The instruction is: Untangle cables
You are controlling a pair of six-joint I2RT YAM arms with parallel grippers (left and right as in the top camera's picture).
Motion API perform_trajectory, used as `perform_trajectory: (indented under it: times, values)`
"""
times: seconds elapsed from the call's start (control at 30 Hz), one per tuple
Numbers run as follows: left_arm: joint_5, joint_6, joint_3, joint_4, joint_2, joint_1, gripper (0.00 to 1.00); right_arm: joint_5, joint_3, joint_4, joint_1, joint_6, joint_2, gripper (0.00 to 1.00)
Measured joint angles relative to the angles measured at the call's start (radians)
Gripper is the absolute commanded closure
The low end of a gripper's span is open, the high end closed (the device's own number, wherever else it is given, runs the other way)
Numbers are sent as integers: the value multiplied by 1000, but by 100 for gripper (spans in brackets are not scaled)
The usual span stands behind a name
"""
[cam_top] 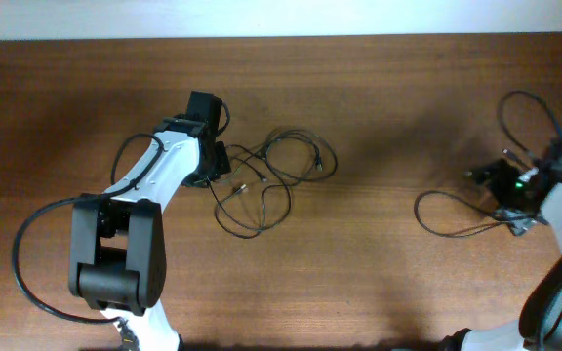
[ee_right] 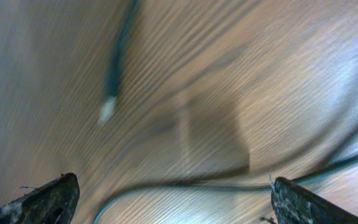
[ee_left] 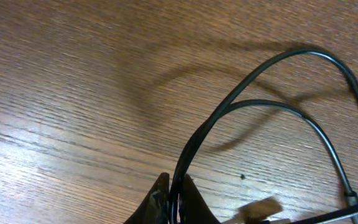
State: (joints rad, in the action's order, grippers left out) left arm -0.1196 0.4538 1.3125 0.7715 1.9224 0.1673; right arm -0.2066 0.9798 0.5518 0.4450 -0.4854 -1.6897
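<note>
Left gripper [ee_left: 173, 200] clamped on a tangled cable [ee_left: 247, 101]; right gripper [ee_right: 173, 199] gapes above a separate cable [ee_right: 185, 185]. Next, likely draw the pinched one clear.

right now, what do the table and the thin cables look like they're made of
table: wood or wood-look laminate, matte brown, with fine parallel grain lines. cables: smooth black jacket, probably rubber or plastic, going by the slight sheen and soft bends.
</note>
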Motion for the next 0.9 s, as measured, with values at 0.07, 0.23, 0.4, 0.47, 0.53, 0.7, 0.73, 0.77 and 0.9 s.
perform_trajectory:
  times: [0.07,0.23,0.4,0.47,0.53,0.7,0.73,0.77,0.9]
  values:
    - [21,0,0,-9,0,0,96,-10,0,10,-82,4,0,2]
    - [106,0,0,-50,0,0,99,-24,0,13,-263,14,0,1]
    - [192,1,0,-92,0,0,96,-24,0,13,-328,14,0,2]
    - [208,0,0,-105,0,0,96,-24,0,13,-328,13,0,1]
    - [216,0,0,-109,0,0,96,-24,0,13,-328,14,0,2]
    - [221,0,0,-104,0,0,94,-24,0,13,-328,14,0,2]
    - [221,0,0,-105,0,0,94,-24,0,13,-328,14,0,2]
    - [222,0,0,-117,0,0,100,-24,0,13,-328,14,0,2]
    - [242,4,0,-129,0,0,100,-24,0,13,-328,14,0,2]
